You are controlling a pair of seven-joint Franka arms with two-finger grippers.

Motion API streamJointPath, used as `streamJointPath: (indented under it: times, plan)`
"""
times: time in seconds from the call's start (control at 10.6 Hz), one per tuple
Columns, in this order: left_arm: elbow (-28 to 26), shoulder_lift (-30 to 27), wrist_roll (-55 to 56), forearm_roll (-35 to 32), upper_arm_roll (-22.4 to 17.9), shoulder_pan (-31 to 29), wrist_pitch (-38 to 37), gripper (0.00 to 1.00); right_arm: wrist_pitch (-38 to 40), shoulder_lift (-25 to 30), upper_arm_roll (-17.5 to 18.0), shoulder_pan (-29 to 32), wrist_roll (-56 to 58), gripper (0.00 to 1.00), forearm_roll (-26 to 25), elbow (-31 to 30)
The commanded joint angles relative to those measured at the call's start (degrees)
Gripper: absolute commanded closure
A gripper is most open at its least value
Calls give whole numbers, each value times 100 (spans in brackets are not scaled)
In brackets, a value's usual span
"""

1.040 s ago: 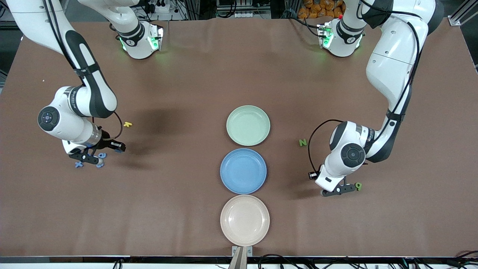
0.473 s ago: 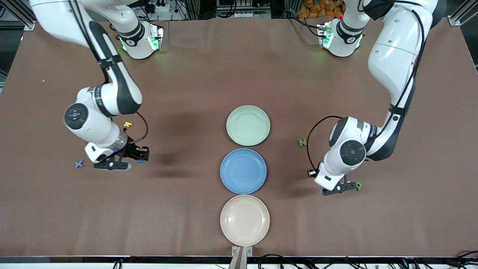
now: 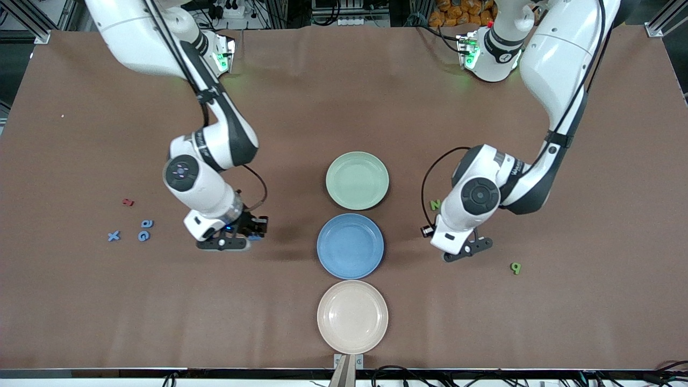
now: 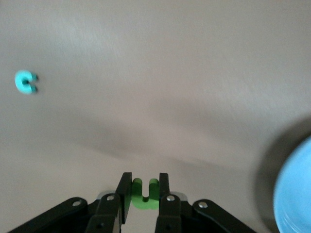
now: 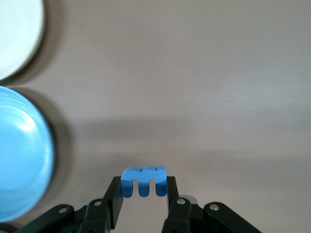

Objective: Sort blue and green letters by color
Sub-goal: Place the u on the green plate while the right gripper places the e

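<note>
My right gripper point(image 3: 223, 244) is shut on a blue letter point(image 5: 144, 180), an "m" shape, over bare table beside the blue plate point(image 3: 350, 246), on the right arm's side. My left gripper point(image 3: 466, 250) is shut on a green U-shaped letter point(image 4: 145, 194) over the table between the blue plate and a green "q" point(image 3: 515, 267). A green "N" point(image 3: 435, 205) lies by the left arm's wrist. Blue letters "X" point(image 3: 113, 236), "a" point(image 3: 147, 223) and "G" point(image 3: 143, 235) lie toward the right arm's end. The green plate point(image 3: 357, 180) sits farther from the camera than the blue one.
A beige plate point(image 3: 352, 316) lies nearest the front camera, in line with the other two. A small red letter point(image 3: 127, 202) rests near the blue letters. The left wrist view shows one small loose letter point(image 4: 25, 81) on the table and the blue plate's rim point(image 4: 296, 194).
Both arms have swung in toward the plates with their letters. The right gripper left the blue letter cluster, uncovering "a", "G" and the red letter. The left gripper moved off the green "q".
</note>
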State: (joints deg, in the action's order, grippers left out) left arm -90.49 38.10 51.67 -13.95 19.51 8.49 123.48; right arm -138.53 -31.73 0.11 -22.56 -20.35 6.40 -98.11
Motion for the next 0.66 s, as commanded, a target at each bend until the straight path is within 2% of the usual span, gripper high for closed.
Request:
streamJointPath:
  times: [0.0,0.09,0.28,0.57]
  plan:
    - [-802,-540,817,-73,438,-84,0,100,37,-912,-63,-547,-706,78,55,1274]
    - [-890,-541,940,145,535,-93,53,100,-33,-1009,-72,-670,-760,78,55,1407]
    - [-1110,-541,968,891,623,-67,429,100,-663,-1185,-55,-811,-769,78,81,1426]
    - [-1523,-444,1203,1113,817,38,1271,100,-1342,-1475,-55,-1198,-760,77,99,1470]
